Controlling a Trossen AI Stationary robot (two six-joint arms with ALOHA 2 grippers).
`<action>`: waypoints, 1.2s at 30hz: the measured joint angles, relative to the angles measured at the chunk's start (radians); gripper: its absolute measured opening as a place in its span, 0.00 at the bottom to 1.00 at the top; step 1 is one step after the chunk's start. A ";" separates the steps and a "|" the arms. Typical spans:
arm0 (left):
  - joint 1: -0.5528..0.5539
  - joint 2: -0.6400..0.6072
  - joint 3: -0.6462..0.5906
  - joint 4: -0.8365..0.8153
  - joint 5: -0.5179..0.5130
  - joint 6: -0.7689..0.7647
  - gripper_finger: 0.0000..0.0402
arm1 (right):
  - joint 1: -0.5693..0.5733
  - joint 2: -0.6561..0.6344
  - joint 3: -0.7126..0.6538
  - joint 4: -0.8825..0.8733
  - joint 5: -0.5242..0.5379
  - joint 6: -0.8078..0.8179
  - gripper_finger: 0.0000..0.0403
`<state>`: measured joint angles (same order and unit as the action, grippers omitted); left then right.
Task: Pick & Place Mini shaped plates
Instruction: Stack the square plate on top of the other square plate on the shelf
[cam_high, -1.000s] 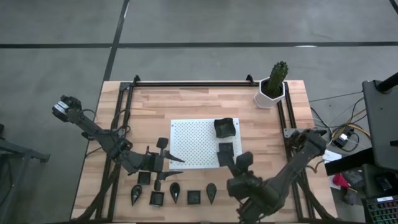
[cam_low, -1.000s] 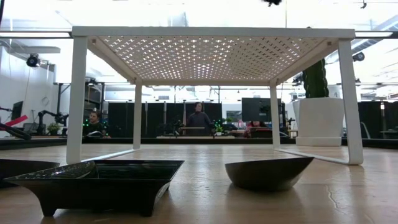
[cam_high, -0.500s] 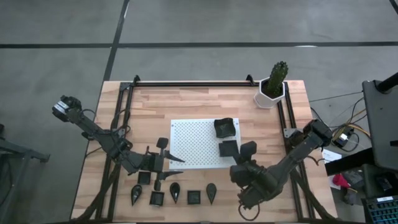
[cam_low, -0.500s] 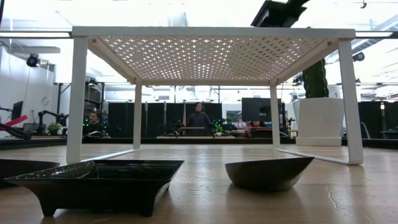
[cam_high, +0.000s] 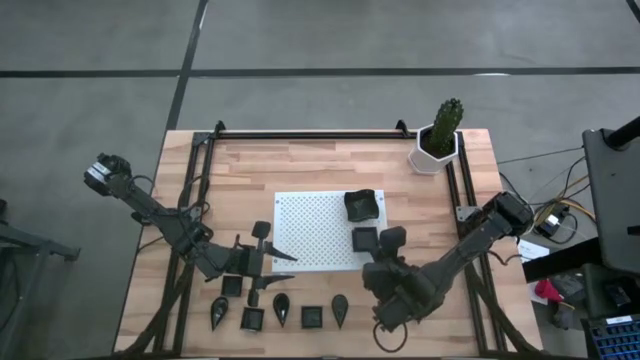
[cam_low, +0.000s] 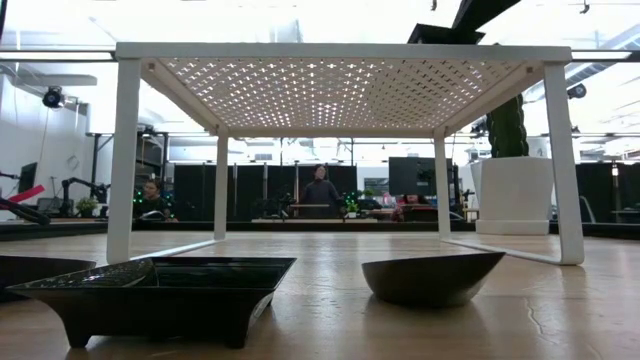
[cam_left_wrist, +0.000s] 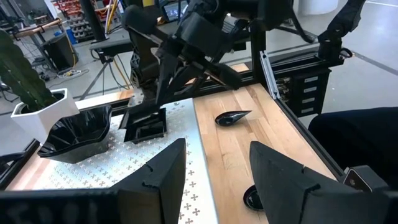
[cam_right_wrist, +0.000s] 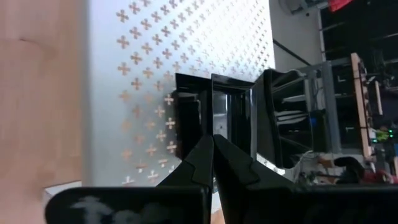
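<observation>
On the white perforated board (cam_high: 315, 228) sit a larger black dish (cam_high: 361, 204) and a small square plate (cam_high: 366, 239). My right gripper (cam_right_wrist: 213, 140) is shut at that plate's rim, over the board's near right corner (cam_high: 378, 244). Several more mini shaped plates, square and teardrop, lie in a row (cam_high: 282, 308) by the table's near edge. Two of them show up close in the low view: a square one (cam_low: 160, 290) and a teardrop one (cam_low: 430, 277). My left gripper (cam_high: 272, 245) hovers open at the board's near left corner, with nothing between its fingers (cam_left_wrist: 217, 146). My right gripper pinches the small square plate's near rim (cam_right_wrist: 212, 124) between its two fingertips. The fingers slant down at it from the table's near right side (cam_left_wrist: 158, 99). The plate sits low at the board, roughly level; whether its underside rests on the board I cannot tell.
A white hexagonal pot with a cactus (cam_high: 437, 140) stands at the far right corner. Black rails (cam_high: 205, 190) run along the table's left, far and right sides. Bare wood lies between the board and the far rail. People sit in the room beyond (cam_low: 320, 190).
My right gripper, still shut, has gone a little toward the table's far edge and sunk lower over the board's near right corner, its arm swinging in from the near side. The small square plate has come down with it, onto the board or close to it.
</observation>
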<state>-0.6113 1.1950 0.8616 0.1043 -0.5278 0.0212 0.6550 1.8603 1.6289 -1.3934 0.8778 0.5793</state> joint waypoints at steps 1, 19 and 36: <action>0.000 0.000 0.000 0.000 0.000 0.000 0.44 | -0.001 0.000 -0.002 0.003 0.000 0.000 0.02; 0.000 0.000 0.000 -0.001 0.000 0.000 0.44 | -0.007 0.002 -0.009 0.041 -0.034 -0.007 0.02; 0.000 0.000 0.000 -0.001 0.000 -0.001 0.44 | -0.012 0.002 -0.010 0.046 -0.023 -0.011 0.14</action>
<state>-0.6113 1.1950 0.8616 0.1036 -0.5279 0.0200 0.6430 1.8618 1.6188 -1.3476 0.8550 0.5684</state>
